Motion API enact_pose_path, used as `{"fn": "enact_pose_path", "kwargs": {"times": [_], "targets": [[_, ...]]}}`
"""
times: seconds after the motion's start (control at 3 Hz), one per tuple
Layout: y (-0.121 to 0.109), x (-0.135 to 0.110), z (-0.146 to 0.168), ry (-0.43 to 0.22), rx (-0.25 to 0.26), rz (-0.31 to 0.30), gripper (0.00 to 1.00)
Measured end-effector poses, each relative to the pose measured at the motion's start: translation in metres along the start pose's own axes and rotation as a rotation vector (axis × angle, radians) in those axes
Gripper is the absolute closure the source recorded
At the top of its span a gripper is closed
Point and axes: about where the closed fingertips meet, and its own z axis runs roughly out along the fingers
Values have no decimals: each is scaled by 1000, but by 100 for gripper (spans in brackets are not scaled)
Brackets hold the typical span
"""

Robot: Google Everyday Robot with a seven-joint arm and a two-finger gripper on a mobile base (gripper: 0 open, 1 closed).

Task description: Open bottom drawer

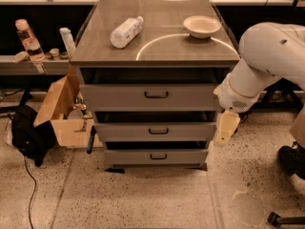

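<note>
- Hanging just right of the cabinet (pixel 157 51), the gripper (pixel 226 127) is seen; it is empty, but whether it is open or closed cannot be told.
- The bottom drawer (pixel 128 157) is set lowest, untouched.
- The middle drawer (pixel 124 131), just above, could be caught instead.

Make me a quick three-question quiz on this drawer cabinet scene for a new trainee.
1. True or false: the pincer hangs low beside the right edge of the cabinet.
2. What lies on the cabinet top? A) a plastic bottle and a bowl; B) a mug and a plate; C) a cardboard box.
3. Fill in: the bottom drawer has a small black bar ____ at the centre of its front.

Key: 1 true; 2 A; 3 handle.
</note>
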Motion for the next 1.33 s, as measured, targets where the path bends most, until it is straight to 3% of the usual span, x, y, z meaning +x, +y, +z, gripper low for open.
{"fn": "enact_pose_path", "kwargs": {"times": [0.33,0.67,1.0,1.33], "targets": [[-5,-12,17,-34,-2,-47,0],[-6,-25,34,-66,-53,-189,0],[-6,-24,35,-63,-45,-183,0],[-2,-18,41,-49,1,-145,0]]}}
